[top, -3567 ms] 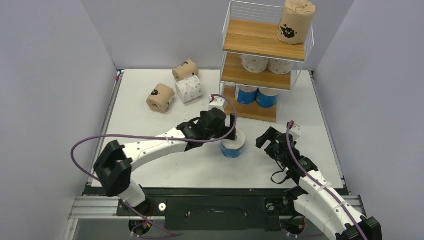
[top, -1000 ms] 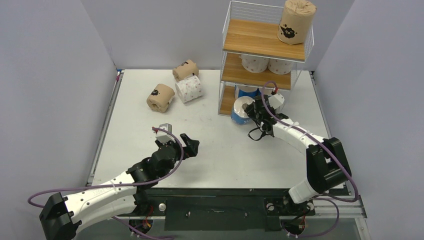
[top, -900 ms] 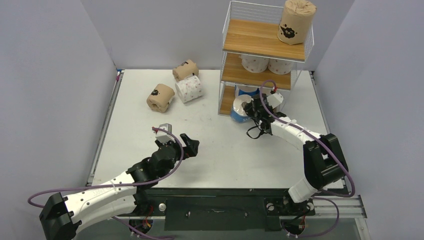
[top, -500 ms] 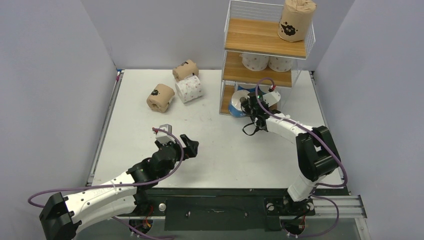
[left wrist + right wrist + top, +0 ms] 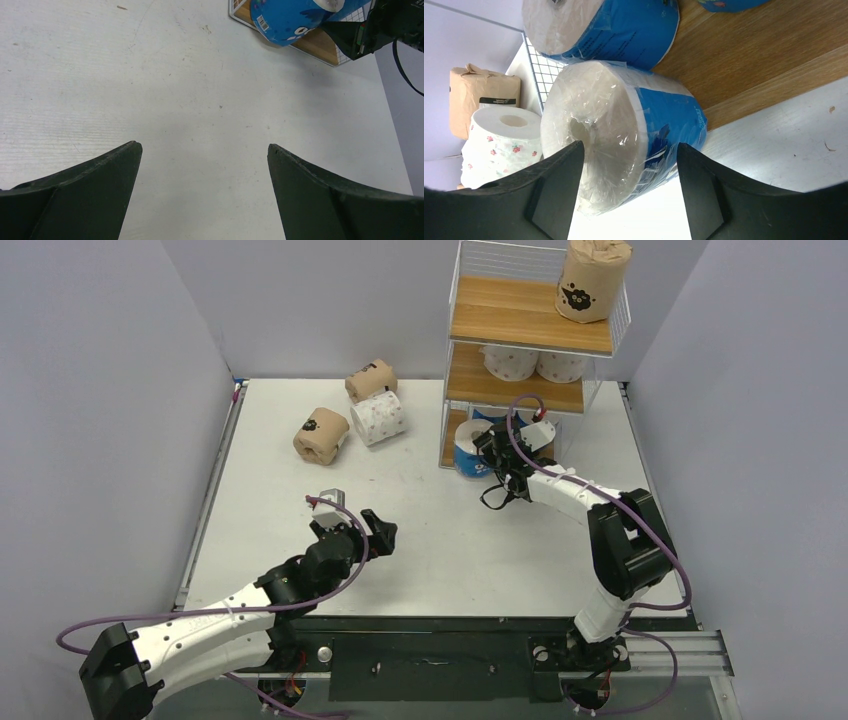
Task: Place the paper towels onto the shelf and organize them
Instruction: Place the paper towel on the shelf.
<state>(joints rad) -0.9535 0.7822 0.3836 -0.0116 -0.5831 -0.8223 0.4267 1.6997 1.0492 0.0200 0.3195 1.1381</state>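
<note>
Blue roll (image 5: 465, 459) in the shelf's (image 5: 520, 315) bottom opening

White table (image 5: 300, 490) between pale greyish-lilac walls (image 5: 100, 390)

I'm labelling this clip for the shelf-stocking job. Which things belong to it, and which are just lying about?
Job: shelf; blue-and-white roll in the right end effector; bottom-tier blue roll; top-tier brown roll; middle-tier dotted rolls; loose brown rolls; loose dotted roll.
Just there: table; purple cable.

Overhead view down on table (image 5: 420, 490); wrist views low, close, perhaps sharing one blue roll (image 5: 664, 115).
</note>
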